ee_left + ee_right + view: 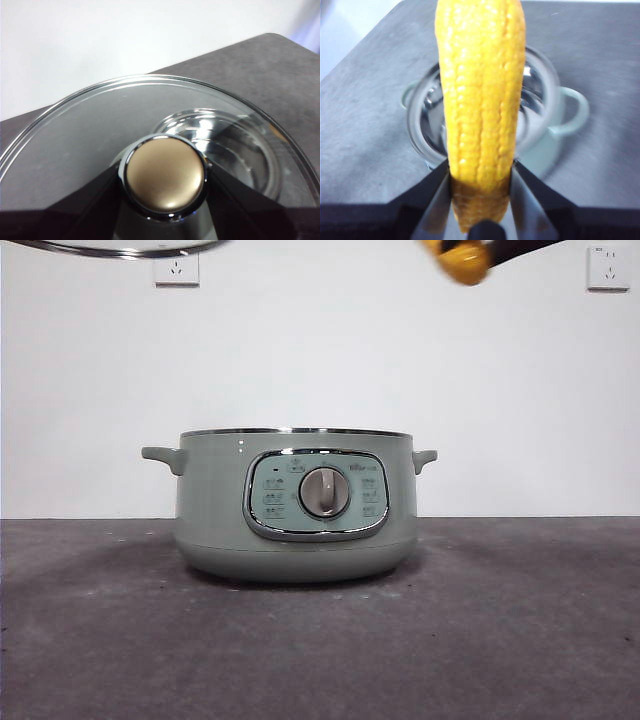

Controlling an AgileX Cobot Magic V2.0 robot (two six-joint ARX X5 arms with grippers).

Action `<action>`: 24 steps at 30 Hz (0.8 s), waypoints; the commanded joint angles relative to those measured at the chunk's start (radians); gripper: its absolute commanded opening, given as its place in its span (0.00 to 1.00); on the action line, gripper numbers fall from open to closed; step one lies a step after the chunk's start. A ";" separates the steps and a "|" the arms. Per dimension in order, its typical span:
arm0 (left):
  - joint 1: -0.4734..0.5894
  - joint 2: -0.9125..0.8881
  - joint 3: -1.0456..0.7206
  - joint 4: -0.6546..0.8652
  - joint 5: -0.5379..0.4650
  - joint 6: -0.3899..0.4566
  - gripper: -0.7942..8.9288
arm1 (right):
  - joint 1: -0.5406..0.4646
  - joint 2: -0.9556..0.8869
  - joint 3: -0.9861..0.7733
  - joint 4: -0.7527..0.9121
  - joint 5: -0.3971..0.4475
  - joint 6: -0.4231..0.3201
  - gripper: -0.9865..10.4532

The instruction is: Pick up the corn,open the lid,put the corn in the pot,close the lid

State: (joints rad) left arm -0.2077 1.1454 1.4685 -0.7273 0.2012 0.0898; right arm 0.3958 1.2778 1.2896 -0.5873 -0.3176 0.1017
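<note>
The sage-green pot [296, 505] stands open on the dark table, its control panel and silver dial facing the front camera. My left gripper [165, 200] is shut on the lid's knob [165, 174] and holds the glass lid [80, 135] high up; its steel rim [120, 249] shows at the front view's top left. The open pot [225, 145] shows through the glass below. My right gripper [480, 185] is shut on the yellow corn [481, 90], high above the pot [540, 115]. The corn's end [462, 258] shows at the front view's top right.
A white wall with two sockets [176, 268] [608, 267] stands behind the table. The dark grey tabletop [520, 620] stretches around the pot. The table's edges and corners show in both wrist views.
</note>
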 commanded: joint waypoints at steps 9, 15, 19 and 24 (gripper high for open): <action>0.087 -0.273 -0.250 0.012 0.015 -0.002 0.07 | 0.121 0.468 0.439 -0.064 0.066 -0.006 0.07; 0.087 -0.395 -0.352 0.010 0.016 -0.035 0.07 | 0.165 0.692 0.621 -0.131 0.105 -0.026 0.07; 0.087 -0.433 -0.359 -0.005 0.015 -0.034 0.07 | 0.189 0.810 0.689 -0.159 0.129 -0.031 0.07; 0.087 -0.442 -0.359 -0.013 0.016 -0.033 0.07 | 0.207 0.883 0.690 -0.179 0.158 -0.032 0.07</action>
State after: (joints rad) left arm -0.1246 0.7132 1.1023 -0.7822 0.2119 0.0662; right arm 0.5983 2.1448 1.9747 -0.7677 -0.1650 0.0784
